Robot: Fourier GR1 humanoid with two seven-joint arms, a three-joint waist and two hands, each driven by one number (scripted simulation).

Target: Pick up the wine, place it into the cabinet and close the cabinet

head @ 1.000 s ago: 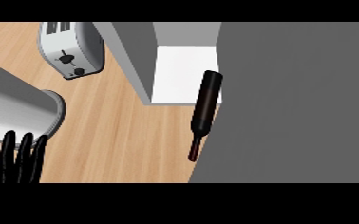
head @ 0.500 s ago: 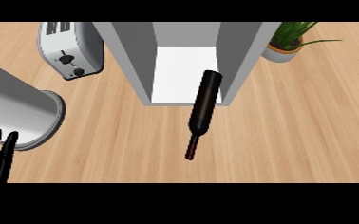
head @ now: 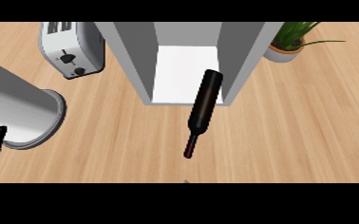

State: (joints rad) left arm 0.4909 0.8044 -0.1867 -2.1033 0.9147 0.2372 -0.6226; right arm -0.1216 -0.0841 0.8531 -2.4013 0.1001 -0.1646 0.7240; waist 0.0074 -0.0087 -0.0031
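Showing one wine bottle (head: 202, 107) lying base-first in one open cabinet (head: 133, 61), one toaster (head: 70, 47), one potted plant (head: 291, 40), one left hand (head: 2, 136), pose untellable.

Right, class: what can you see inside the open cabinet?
The cabinet shows a white floor between grey walls. The wine bottle covers part of the floor's right front, and its neck sticks out over the counter. What lies beneath it is hidden.
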